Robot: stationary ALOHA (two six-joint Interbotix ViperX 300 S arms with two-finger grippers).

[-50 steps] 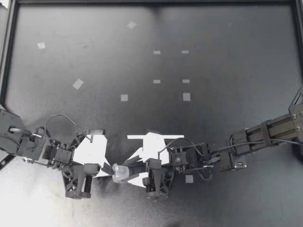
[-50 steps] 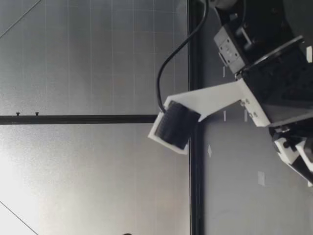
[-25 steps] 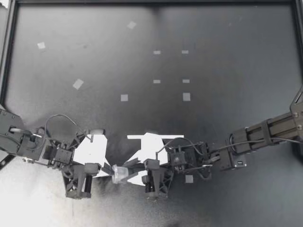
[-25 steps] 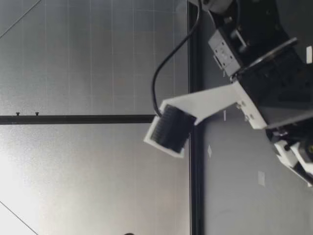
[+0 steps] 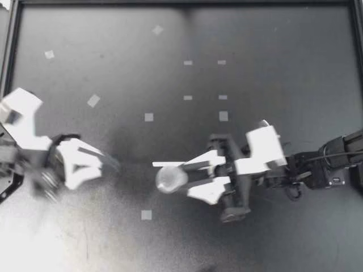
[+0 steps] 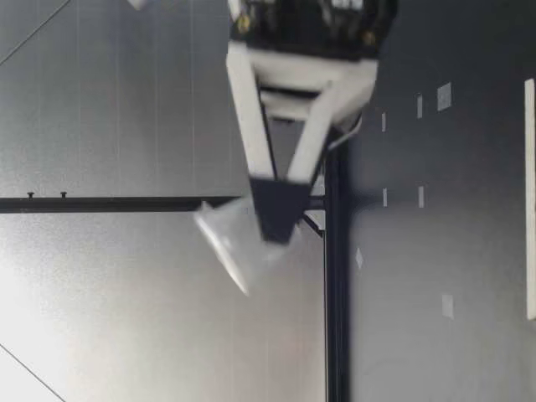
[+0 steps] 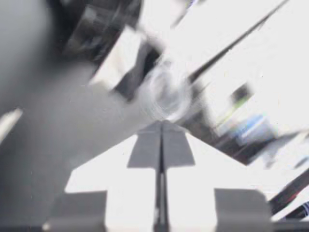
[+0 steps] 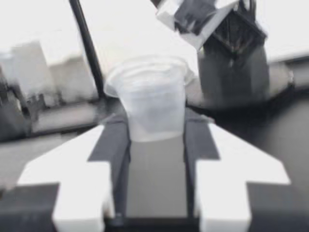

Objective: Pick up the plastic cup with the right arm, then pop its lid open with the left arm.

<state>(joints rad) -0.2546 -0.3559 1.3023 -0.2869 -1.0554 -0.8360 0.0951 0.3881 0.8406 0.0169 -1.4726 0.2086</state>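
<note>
Gripping the clear plastic cup [image 5: 170, 179] calls for light pressure — the right gripper [image 5: 182, 177] pinches its sides; the left gripper [image 5: 106, 164], fingers together, holds nothing.

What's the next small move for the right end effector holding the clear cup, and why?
Probably lower the cup gently toward the table. The right end effector is shut on it and, in the low view, holds it well above the surface. The left end effector is shut, empty and apart.

Small clear plastic cup [image 5: 170, 179], gripped in right claw [image 5: 177, 178], off the table
</note>
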